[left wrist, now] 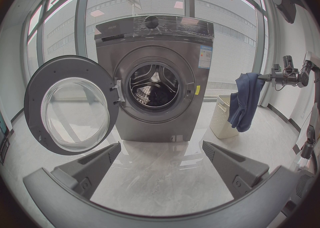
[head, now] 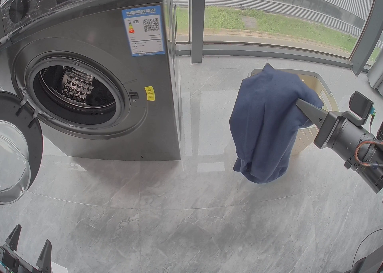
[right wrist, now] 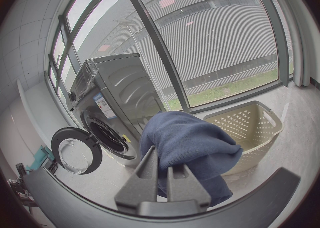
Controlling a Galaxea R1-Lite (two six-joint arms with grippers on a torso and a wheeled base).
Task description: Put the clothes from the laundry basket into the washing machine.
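Observation:
A dark blue garment [head: 265, 122] hangs in the air in front of the beige laundry basket [head: 319, 86], held up by my right gripper [head: 306, 108], which is shut on its upper edge. The right wrist view shows the fingers [right wrist: 146, 175] pinched on the blue cloth [right wrist: 190, 142] with the basket [right wrist: 246, 128] behind. The grey washing machine [head: 99, 82] stands to the left with its round door [head: 18, 146] swung open; dark clothes lie in the drum [left wrist: 155, 94]. My left gripper [head: 28, 248] sits low at the near left, open and holding nothing, its fingers [left wrist: 90, 167] spread apart.
Bare grey tiled floor [head: 191, 214] lies between the machine and the basket. Tall windows [head: 279, 6] and a pillar [head: 197, 14] stand behind. The open door juts out at the left.

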